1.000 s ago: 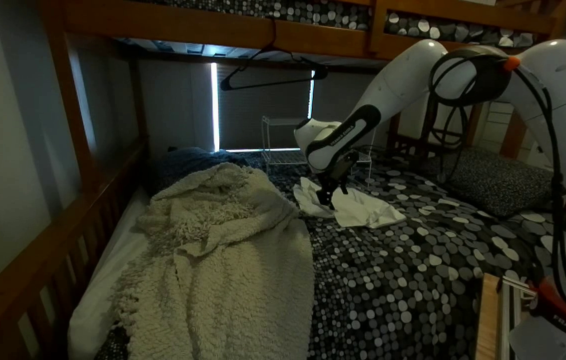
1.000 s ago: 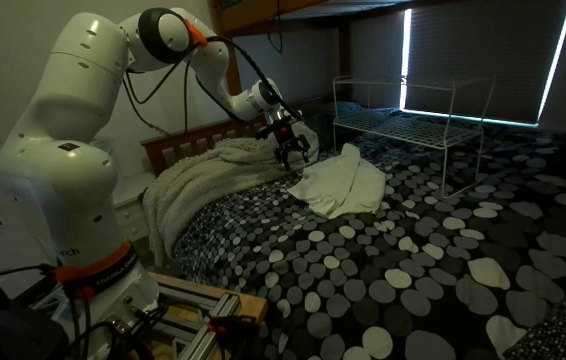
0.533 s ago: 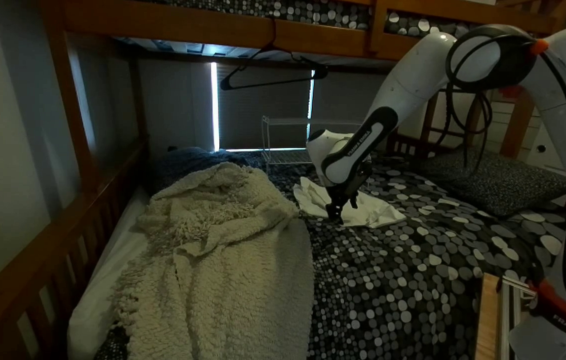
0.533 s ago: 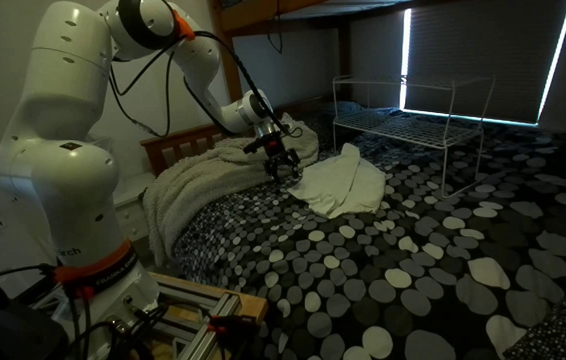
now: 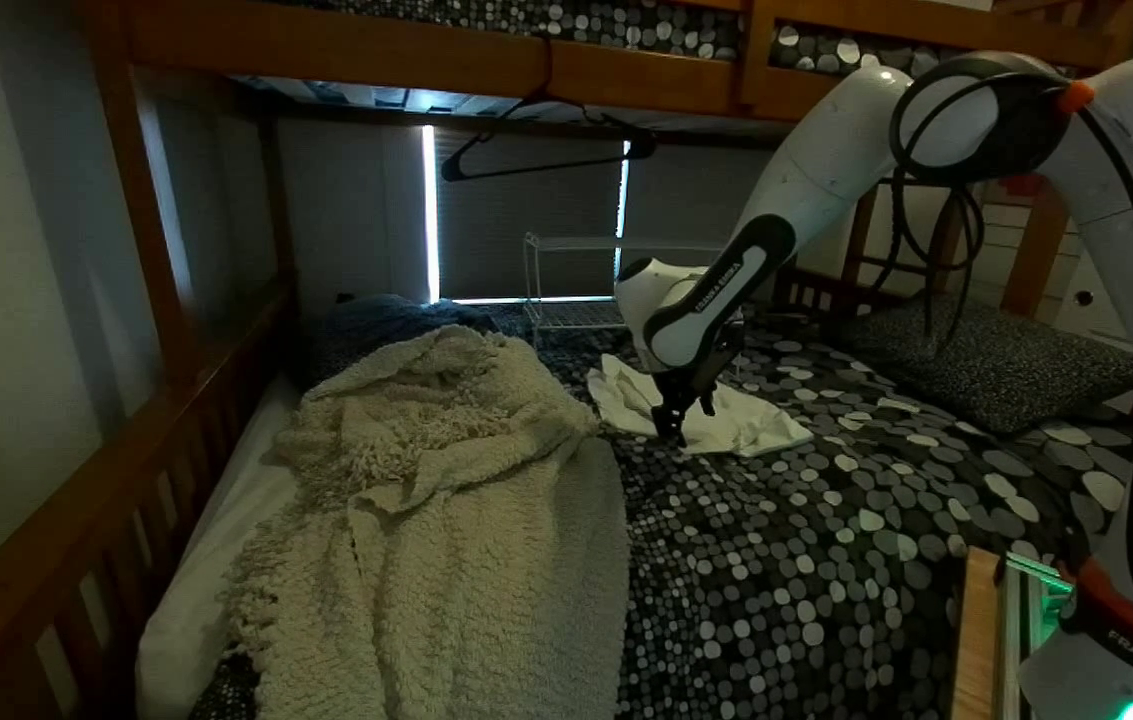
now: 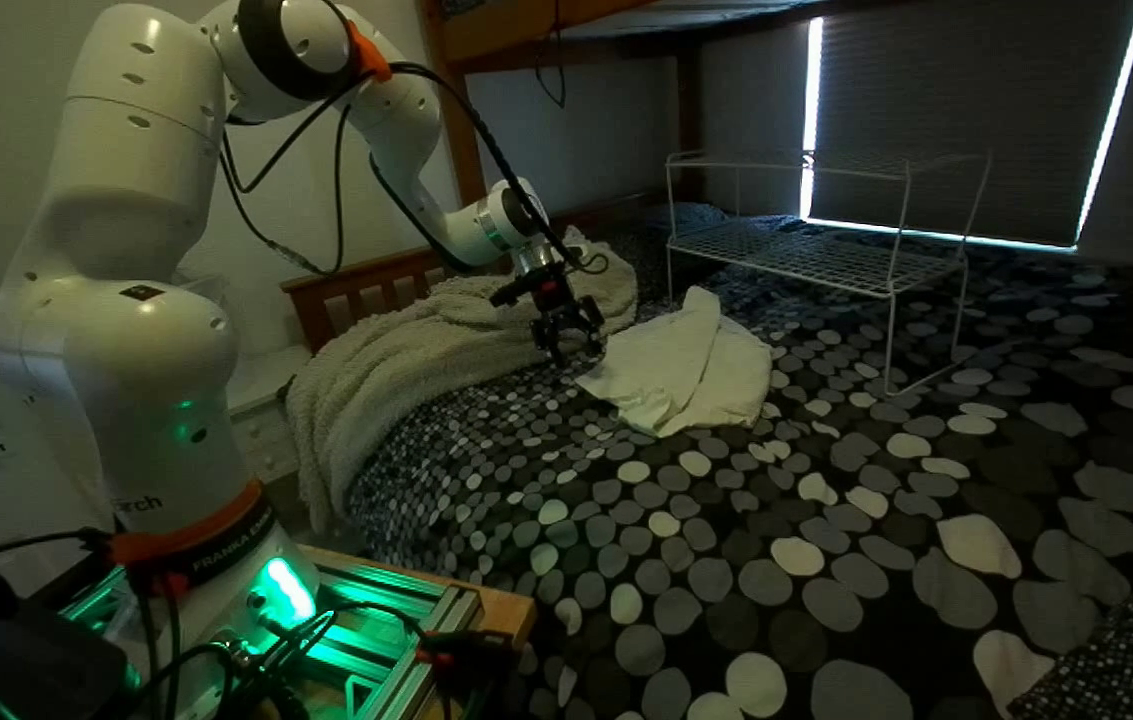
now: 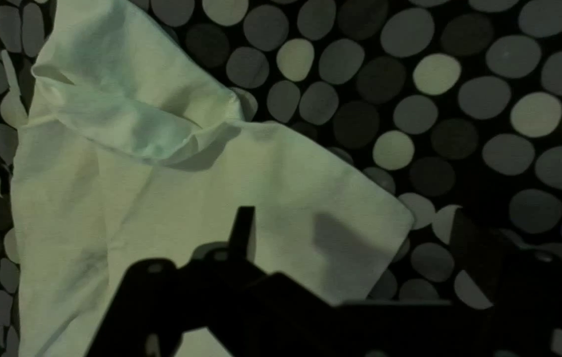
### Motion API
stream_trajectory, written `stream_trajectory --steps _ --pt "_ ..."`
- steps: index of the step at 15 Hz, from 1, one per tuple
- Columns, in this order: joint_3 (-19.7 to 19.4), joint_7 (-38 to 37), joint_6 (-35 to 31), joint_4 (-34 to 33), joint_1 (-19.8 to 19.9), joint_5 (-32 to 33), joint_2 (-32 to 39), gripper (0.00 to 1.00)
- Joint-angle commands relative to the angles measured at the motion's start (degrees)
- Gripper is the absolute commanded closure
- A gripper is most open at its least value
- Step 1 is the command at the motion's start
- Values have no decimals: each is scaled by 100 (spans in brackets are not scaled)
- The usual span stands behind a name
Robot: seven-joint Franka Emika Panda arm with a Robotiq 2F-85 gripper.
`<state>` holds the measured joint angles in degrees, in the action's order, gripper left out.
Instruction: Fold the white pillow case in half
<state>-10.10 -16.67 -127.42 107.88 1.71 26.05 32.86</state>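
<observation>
The white pillow case [image 5: 751, 422] lies rumpled on the pebble-patterned bedcover. In an exterior view [image 6: 686, 375] a layer is folded over, rising to a point at the back. In the wrist view the pillow case [image 7: 161, 208] shows a curled flap at its upper left and a flat corner at right. My gripper [image 6: 571, 345] hovers just beside the pillow case's edge, on the blanket side. It is open and empty. In the wrist view the gripper [image 7: 352, 215] has its left finger over the cloth and its right finger over the bedcover, past the corner. In an exterior view the gripper [image 5: 686, 425] hides part of the cloth.
A cream knitted blanket [image 5: 486, 540] lies along the bed beside the pillow case. A white wire rack [image 6: 816, 265] stands behind the cloth. A black hanger [image 5: 546, 140] hangs from the upper bunk rail. A dark pillow [image 5: 986, 360] lies beyond the arm.
My gripper has moved lower and back toward the robot's base, then stayed almost still over the last half second. The base light has turned green. The pillow case has not moved.
</observation>
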Motion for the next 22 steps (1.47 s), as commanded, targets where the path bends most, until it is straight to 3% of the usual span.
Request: stream_trajectory --steps 1,8,10,11,12,19,22 --pt "-114 -25 -235 -162 6 -106 300 0" --pt "-227 -12 -745 -316 14 -207 679 0" --pt "-237 -4 -704 -341 -5 -239 736 17" --pt "-246 -15 -668 -346 -26 -239 749 32" --pt "-253 -30 -643 -338 -45 -241 746 42" --pt "-329 -153 -567 -278 -155 -195 651 96" --pt "-413 -268 -582 -209 -240 -116 584 100"
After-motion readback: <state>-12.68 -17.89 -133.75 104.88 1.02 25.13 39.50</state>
